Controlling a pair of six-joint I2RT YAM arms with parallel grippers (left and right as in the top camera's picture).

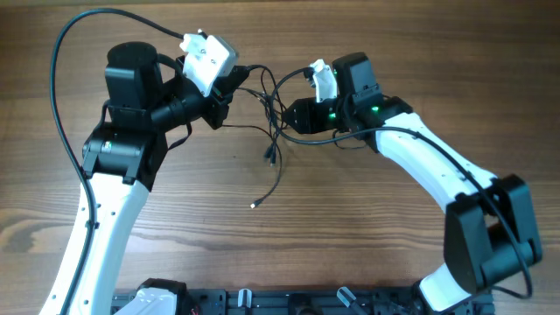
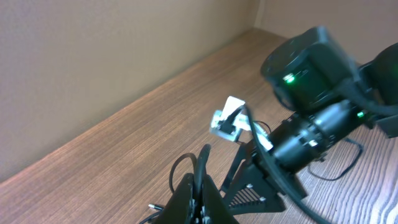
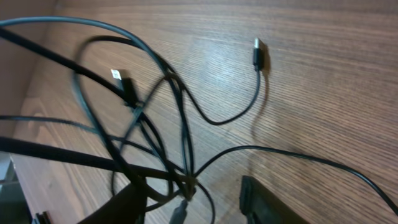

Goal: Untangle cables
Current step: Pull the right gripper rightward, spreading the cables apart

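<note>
Black cables (image 1: pixel 281 171) stretch tangled between the left pincer (image 1: pixel 226 92) and the right pincer (image 1: pixel 293 115), near the surface's (image 1: pixel 175 210) far edge, mid-width. From the left wrist, the left pincer is pressed together on a strand. From the right wrist, the right pincer stands spread, with knotted strands between its fingers.

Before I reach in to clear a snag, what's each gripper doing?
Left gripper: closed on the cables.
Right gripper: open, cables loose between its fingers.

Thin black cables (image 1: pixel 273 118) loop in a loose tangle, plug ends (image 3: pixel 257 55) free.
</note>
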